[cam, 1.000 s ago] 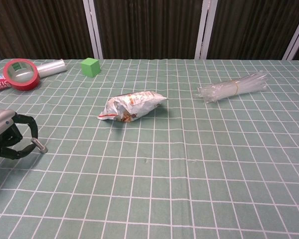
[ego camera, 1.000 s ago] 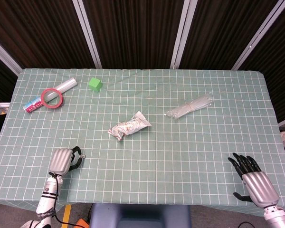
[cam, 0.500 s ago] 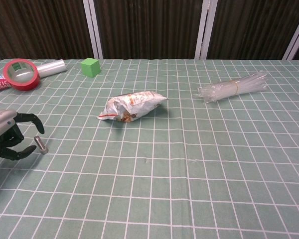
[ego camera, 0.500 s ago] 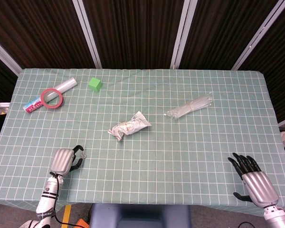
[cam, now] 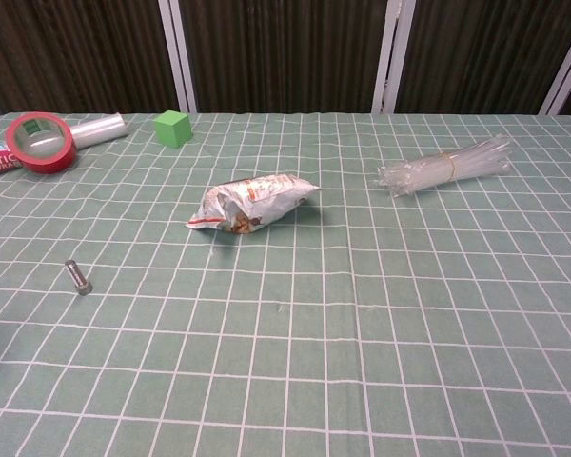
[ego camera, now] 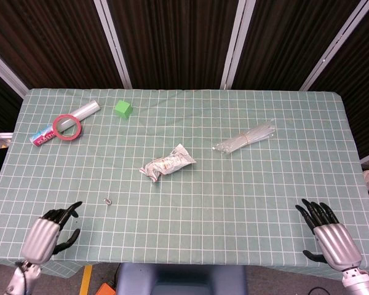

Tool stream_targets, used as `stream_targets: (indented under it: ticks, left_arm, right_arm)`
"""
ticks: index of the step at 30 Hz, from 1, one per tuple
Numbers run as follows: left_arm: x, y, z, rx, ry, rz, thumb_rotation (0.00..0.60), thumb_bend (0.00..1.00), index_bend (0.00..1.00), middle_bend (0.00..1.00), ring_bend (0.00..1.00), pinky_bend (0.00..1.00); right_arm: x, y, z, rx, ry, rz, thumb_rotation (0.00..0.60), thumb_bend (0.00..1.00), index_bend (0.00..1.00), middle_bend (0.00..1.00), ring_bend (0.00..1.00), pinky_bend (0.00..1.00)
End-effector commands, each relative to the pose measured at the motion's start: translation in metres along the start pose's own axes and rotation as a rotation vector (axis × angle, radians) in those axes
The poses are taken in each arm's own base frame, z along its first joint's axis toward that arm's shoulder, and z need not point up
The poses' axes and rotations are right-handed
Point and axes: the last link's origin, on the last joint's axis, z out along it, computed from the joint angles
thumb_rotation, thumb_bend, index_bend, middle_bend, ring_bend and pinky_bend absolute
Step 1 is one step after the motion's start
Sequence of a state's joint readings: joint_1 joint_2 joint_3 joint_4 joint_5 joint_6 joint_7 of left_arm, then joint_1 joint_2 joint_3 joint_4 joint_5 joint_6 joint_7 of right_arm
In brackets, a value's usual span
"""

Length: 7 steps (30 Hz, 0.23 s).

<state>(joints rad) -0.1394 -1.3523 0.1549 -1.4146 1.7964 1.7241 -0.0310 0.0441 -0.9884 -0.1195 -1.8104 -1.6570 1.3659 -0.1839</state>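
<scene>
A small metal bolt (ego camera: 108, 201) (cam: 77, 276) lies loose on the green checked tablecloth (ego camera: 234, 196), left of centre near the front. My left hand (ego camera: 49, 227) hovers at the front left corner, a little way left of the bolt, fingers apart and holding nothing. My right hand (ego camera: 329, 233) hovers at the front right corner, fingers spread, with nothing in it. Neither hand shows in the chest view.
A crumpled snack packet (ego camera: 167, 162) (cam: 249, 204) lies mid-table. A bundle of clear straws (ego camera: 246, 139) (cam: 444, 166) sits right of it. At the back left are a red tape roll (ego camera: 67, 126) (cam: 37, 141), a clear-wrapped tube (ego camera: 80, 114) and a green cube (ego camera: 123, 109) (cam: 172, 127).
My left hand let go of the bolt and drew back left toward the front edge, leaving the chest view. The bolt stays on the cloth. The right hand barely moved.
</scene>
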Motion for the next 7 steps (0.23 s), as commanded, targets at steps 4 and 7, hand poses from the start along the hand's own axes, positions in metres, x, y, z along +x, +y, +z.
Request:
stream_targets:
  ticks: [4,7]
  left_arm:
    - [0.018,0.002,-0.036,0.064,-0.055,0.055,0.6,0.37,0.03,0.0,0.0,0.0]
    - [0.019,-0.002,-0.034,0.101,-0.094,0.07,0.6,0.37,0.02,0.0,0.0,0.0]
  right_arm:
    - [0.002,-0.001,-0.004,0.001,-0.003,0.0,0.6,0.11,0.0,0.0,0.0,0.0]
    - [0.004,0.0,-0.005,-0.005,0.01,0.002,0.6,0.11,0.0,0.0,0.0,0.0]
